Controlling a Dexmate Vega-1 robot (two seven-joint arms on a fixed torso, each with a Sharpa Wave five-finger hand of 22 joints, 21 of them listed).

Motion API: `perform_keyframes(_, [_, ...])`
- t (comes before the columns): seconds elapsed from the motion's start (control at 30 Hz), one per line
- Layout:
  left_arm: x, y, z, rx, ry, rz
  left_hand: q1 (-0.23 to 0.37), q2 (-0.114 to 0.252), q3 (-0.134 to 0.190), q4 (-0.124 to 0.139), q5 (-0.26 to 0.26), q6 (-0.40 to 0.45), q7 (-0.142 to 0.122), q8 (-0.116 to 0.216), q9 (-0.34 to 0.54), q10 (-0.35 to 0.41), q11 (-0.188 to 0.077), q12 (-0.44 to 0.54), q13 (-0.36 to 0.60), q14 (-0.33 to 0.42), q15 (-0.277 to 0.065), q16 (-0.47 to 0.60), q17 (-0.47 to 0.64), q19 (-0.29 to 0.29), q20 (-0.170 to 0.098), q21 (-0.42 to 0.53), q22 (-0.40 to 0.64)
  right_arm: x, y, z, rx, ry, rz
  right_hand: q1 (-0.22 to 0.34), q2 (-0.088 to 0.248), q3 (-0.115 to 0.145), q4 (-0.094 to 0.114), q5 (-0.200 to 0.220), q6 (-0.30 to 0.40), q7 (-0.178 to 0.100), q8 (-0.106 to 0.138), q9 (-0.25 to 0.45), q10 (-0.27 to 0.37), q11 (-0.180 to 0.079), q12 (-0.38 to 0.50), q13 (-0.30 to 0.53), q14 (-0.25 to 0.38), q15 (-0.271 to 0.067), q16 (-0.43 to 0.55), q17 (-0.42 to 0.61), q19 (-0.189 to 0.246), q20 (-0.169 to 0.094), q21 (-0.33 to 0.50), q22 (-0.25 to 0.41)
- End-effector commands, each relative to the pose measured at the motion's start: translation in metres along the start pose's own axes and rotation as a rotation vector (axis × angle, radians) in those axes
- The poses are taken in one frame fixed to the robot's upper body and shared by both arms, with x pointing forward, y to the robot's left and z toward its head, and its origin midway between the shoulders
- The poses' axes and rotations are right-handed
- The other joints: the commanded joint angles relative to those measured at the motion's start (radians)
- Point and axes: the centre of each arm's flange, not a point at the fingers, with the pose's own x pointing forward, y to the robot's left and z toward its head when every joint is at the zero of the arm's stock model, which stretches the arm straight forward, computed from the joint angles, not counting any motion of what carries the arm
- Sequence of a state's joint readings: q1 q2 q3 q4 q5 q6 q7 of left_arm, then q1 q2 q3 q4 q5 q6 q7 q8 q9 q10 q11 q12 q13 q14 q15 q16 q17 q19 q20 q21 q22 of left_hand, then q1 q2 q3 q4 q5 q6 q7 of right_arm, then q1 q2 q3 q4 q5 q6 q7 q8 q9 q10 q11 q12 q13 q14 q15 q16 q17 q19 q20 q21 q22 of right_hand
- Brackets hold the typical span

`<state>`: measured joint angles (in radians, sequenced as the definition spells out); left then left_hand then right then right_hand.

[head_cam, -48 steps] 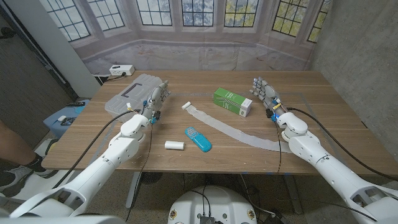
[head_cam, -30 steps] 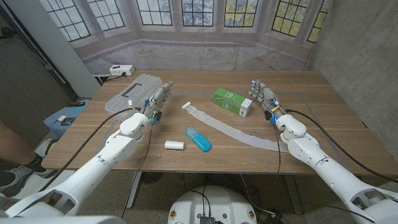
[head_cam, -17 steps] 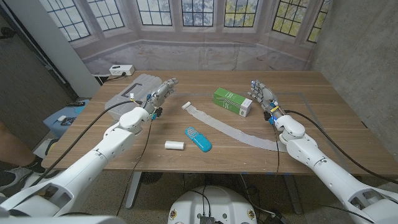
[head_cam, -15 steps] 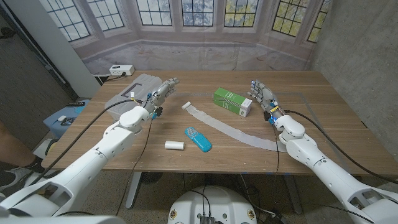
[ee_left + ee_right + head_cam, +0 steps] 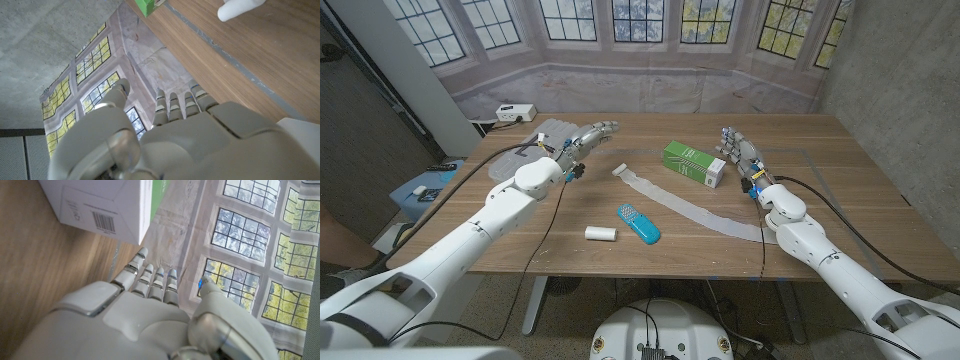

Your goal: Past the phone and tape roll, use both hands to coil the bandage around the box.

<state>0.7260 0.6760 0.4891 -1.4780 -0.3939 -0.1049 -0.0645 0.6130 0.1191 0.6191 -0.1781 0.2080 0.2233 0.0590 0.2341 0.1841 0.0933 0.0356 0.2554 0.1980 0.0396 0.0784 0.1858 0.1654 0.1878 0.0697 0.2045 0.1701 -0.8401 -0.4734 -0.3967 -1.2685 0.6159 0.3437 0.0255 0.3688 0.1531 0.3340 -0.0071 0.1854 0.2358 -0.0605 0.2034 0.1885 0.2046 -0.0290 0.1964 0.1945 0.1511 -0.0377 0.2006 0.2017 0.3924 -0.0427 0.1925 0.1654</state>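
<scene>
Your left hand point(image 5: 592, 135) has moved right, past the clear plastic case, since a moment ago, fingers spread, empty; your right hand point(image 5: 741, 152) stands spread just beside the green-and-white box point(image 5: 694, 163), bandage point(image 5: 695, 209) lying uncoiled on the tabletop point(image 5: 840, 190) beyond phone point(image 5: 638, 224) and tape roll point(image 5: 601, 233). Left wrist view: fingers point(image 5: 177, 105) extended. Right wrist view: fingers point(image 5: 150, 277) near the box point(image 5: 100, 205).

A printed backdrop of leaded bay windows point(image 5: 638, 20) is hung behind the brown wooden table point(image 5: 840, 170). Grey concrete wall point(image 5: 905, 80) is seen on one side, a dark grey panel point(image 5: 360, 120) on the other; grey speckled floor point(image 5: 570, 320) is glimpsed below.
</scene>
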Motion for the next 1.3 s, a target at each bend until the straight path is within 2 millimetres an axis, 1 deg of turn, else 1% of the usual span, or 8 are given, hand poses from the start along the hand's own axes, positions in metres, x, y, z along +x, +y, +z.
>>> perform_keyframes(0.03, [0.018,0.002,0.015,0.122,-0.004,-0.077,0.019,-0.004,0.003,-0.008,0.005,0.008,-0.004,-0.003,0.002,0.016,-0.005,0.004,0.003,0.009,0.004,0.004,0.005,0.012,0.000,0.005,0.004,0.003,0.001,0.004,-0.019,-0.011,0.000,0.008,0.000,0.003,-0.004,-0.002,0.001,0.003,-0.004,0.002,0.003,0.000,0.002,0.001,0.006,-0.042,0.008,0.003,0.005,-0.047,0.002,0.004])
perform_keyframes(0.3, [0.025,-0.006,0.024,0.176,0.000,-0.136,0.052,-0.015,0.006,-0.014,0.004,0.024,-0.010,-0.001,0.002,0.020,-0.017,0.002,0.004,0.016,-0.005,0.003,0.005,0.009,0.003,-0.001,0.003,0.000,-0.005,0.007,-0.027,-0.014,-0.003,0.009,0.001,0.004,-0.006,-0.002,0.002,0.004,-0.004,0.002,0.004,0.002,0.002,0.001,0.005,-0.043,0.008,0.003,0.005,-0.047,0.002,0.004])
perform_keyframes(0.57, [0.033,-0.009,0.038,0.266,0.002,-0.183,0.096,-0.033,0.011,-0.018,0.003,0.027,-0.024,-0.004,0.002,0.028,-0.032,0.001,0.005,0.027,-0.011,0.003,0.006,0.006,0.007,-0.006,0.002,-0.002,-0.012,0.010,-0.031,-0.029,-0.011,0.008,0.001,0.004,-0.008,-0.003,0.003,0.003,-0.004,0.002,0.005,0.002,0.002,0.001,0.006,-0.043,0.009,0.004,0.006,-0.047,0.002,0.004])
perform_keyframes(0.73, [0.042,-0.012,0.049,0.333,-0.005,-0.227,0.154,-0.052,0.018,-0.017,0.003,-0.005,-0.044,-0.021,0.002,0.029,-0.061,-0.004,0.006,0.028,-0.011,0.000,0.007,-0.013,0.011,-0.014,0.003,-0.002,-0.016,0.013,-0.032,-0.044,-0.022,0.007,0.001,0.004,-0.008,-0.003,0.004,0.002,-0.004,0.002,0.005,-0.003,0.002,0.001,0.006,-0.043,0.009,0.004,0.006,-0.047,0.002,0.004])
perform_keyframes(0.9, [0.051,-0.013,0.056,0.379,-0.014,-0.257,0.187,-0.058,0.022,-0.016,0.004,-0.021,-0.055,-0.028,0.003,0.029,-0.067,-0.007,0.007,0.025,-0.006,-0.001,0.008,-0.023,0.012,-0.016,0.003,-0.002,-0.020,0.015,-0.037,-0.051,-0.025,0.006,0.001,0.005,-0.009,-0.003,0.004,0.002,-0.004,0.002,0.004,-0.005,0.002,0.001,0.006,-0.043,0.009,0.004,0.007,-0.047,0.001,0.004])
perform_keyframes(0.97, [0.054,-0.014,0.059,0.403,-0.016,-0.268,0.204,-0.060,0.024,-0.015,0.006,-0.036,-0.065,-0.034,0.003,0.030,-0.064,-0.009,0.008,0.024,-0.005,-0.002,0.008,-0.025,0.015,-0.016,0.003,-0.003,-0.021,0.016,-0.037,-0.053,-0.029,0.006,0.001,0.005,-0.010,-0.003,0.004,0.002,-0.004,0.002,0.005,-0.004,0.002,0.001,0.006,-0.043,0.009,0.004,0.007,-0.047,0.001,0.004])
perform_keyframes(1.03, [0.057,-0.016,0.062,0.426,-0.019,-0.285,0.227,-0.062,0.028,-0.015,0.010,-0.047,-0.079,-0.037,0.002,0.038,-0.073,-0.007,0.008,0.024,-0.010,-0.001,0.008,-0.027,0.015,-0.015,0.004,-0.003,-0.022,0.016,-0.035,-0.055,-0.034,0.006,0.001,0.005,-0.010,-0.003,0.004,0.002,-0.004,0.002,0.004,-0.005,0.002,0.001,0.006,-0.043,0.009,0.004,0.007,-0.046,0.001,0.004])
perform_keyframes(1.3, [0.068,-0.022,0.066,0.494,-0.025,-0.339,0.260,-0.070,0.031,-0.016,0.012,-0.057,-0.082,-0.039,0.002,0.044,-0.084,-0.008,0.009,0.025,-0.020,-0.001,0.008,-0.030,0.016,-0.015,0.003,-0.004,-0.026,0.014,-0.029,-0.063,-0.052,0.004,0.001,0.006,-0.011,-0.003,0.004,-0.001,-0.004,0.003,0.008,-0.014,0.003,0.001,0.005,-0.043,0.010,0.005,0.008,-0.045,0.002,0.004])
